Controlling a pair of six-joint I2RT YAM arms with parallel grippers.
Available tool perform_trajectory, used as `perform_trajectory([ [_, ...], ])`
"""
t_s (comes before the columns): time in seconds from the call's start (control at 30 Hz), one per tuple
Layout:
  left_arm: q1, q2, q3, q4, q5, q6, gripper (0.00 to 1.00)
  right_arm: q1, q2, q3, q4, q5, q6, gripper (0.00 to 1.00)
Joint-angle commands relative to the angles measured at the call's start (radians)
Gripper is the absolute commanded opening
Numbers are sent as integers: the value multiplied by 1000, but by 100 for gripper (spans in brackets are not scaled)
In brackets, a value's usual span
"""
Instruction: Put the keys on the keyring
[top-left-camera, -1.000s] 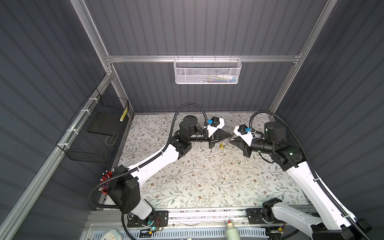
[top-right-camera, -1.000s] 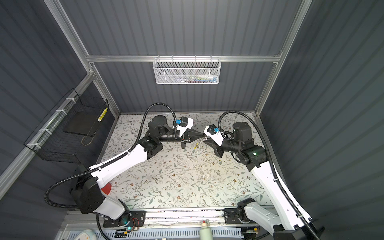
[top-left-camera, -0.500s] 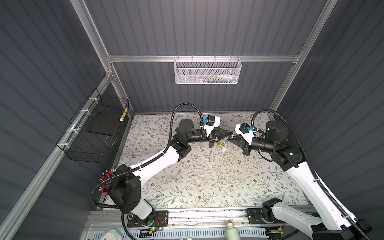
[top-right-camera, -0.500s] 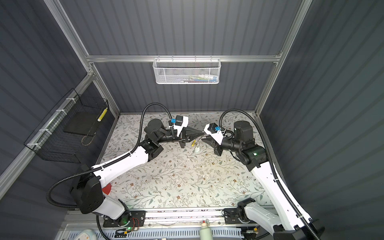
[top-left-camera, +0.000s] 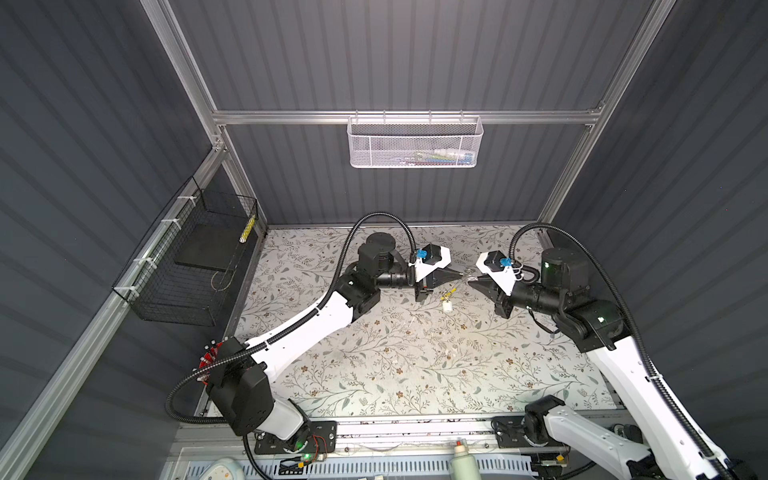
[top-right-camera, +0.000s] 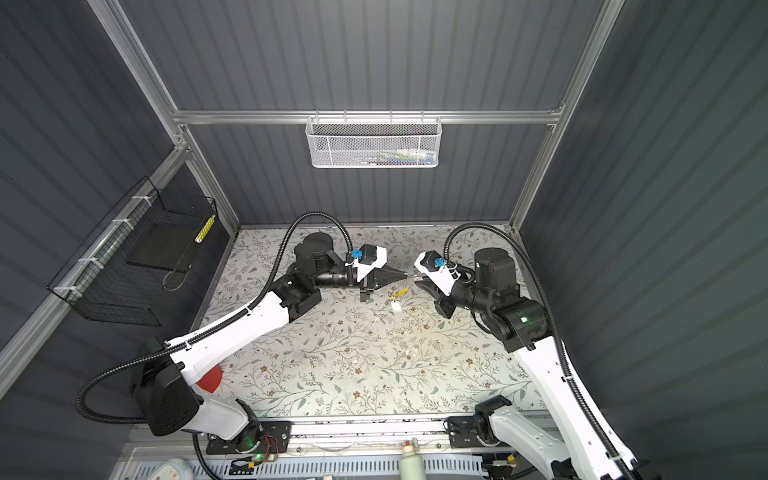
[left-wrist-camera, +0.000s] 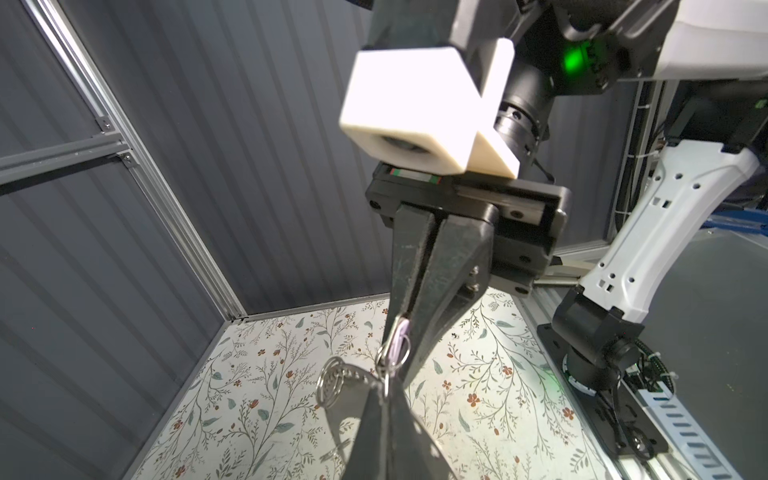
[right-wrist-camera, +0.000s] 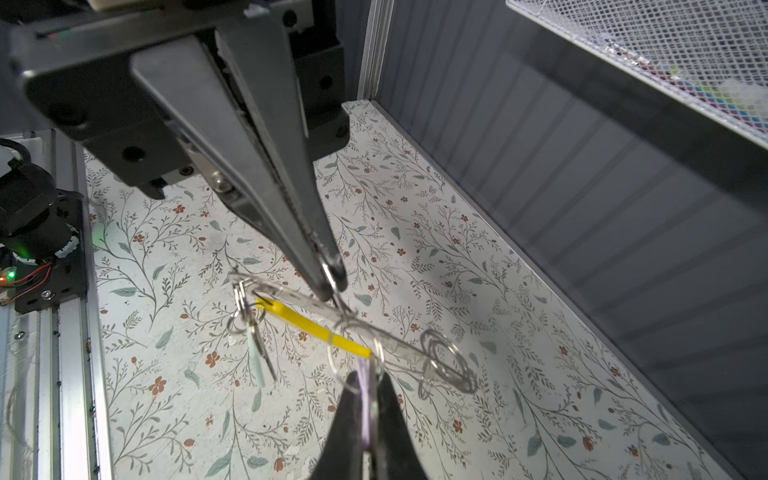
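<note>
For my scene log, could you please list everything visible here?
keyring: one, clear strip with yellow tag and silvery rings, between the tools
key: one seen, silvery with pale head, hanging from keyring
lilac piece: one, in right tool
white basket: one, white mesh, rear wall
black basket: one, black wire, left wall
mat: one, floral, tabletop
bottle: one, pale, front edge
left tool: one, black, shut on keyring
right tool: one, black, shut on lilac piece
</note>
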Motion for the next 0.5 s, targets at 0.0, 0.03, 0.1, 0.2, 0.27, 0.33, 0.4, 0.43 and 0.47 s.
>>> perform_trajectory([
  [0.0, 7, -28, 43, -81, -21, 82, 0, 0, -1, 29, -67, 55, -26, 0],
  [0.03, 7, -27, 47, -91, -23, 88, 0, 0, 0, 33, -67, 52, -29, 0],
  [0.1, 7, -30, 57, -119, -32, 110, 0, 0, 3, 38, -59, 53, -31, 0],
  [0.2, 7, -25, 82, -182, -43, 143, 0, 0, -2, 37, -36, 59, -35, 0],
  [0.27, 7, -24, 86, -193, -47, 147, 0, 0, -6, 36, -23, 61, -42, 0],
  [0.33, 7, -18, 98, -219, -54, 160, 0, 0, -6, 40, -19, 61, -51, 0],
  [0.4, 6, -12, 108, -239, -60, 167, 0, 2, -9, 43, -13, 53, -64, 0],
  [0.43, 6, -10, 110, -247, -61, 170, 0, 3, -13, 41, -4, 47, -70, 0],
  [0.47, 6, -7, 113, -252, -63, 170, 0, 7, -15, 40, 4, 47, -77, 0],
])
